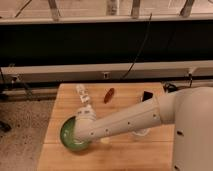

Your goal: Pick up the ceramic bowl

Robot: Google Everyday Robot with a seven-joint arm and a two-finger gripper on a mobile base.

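The ceramic bowl (pixel 67 134) is a glossy green round bowl near the left front of the wooden table (pixel 125 155). My white arm reaches in from the right, across the table. The gripper (pixel 84 136) at its end is down over the right part of the bowl and covers that side. Only the bowl's left part and front rim show.
A white bottle-like item (pixel 82 94) lies behind the bowl. A reddish-brown item (pixel 109 94) and a small black object (pixel 146 96) lie toward the back of the table. A pale cup (pixel 140 132) peeks out from under my arm. The table's left edge is close to the bowl.
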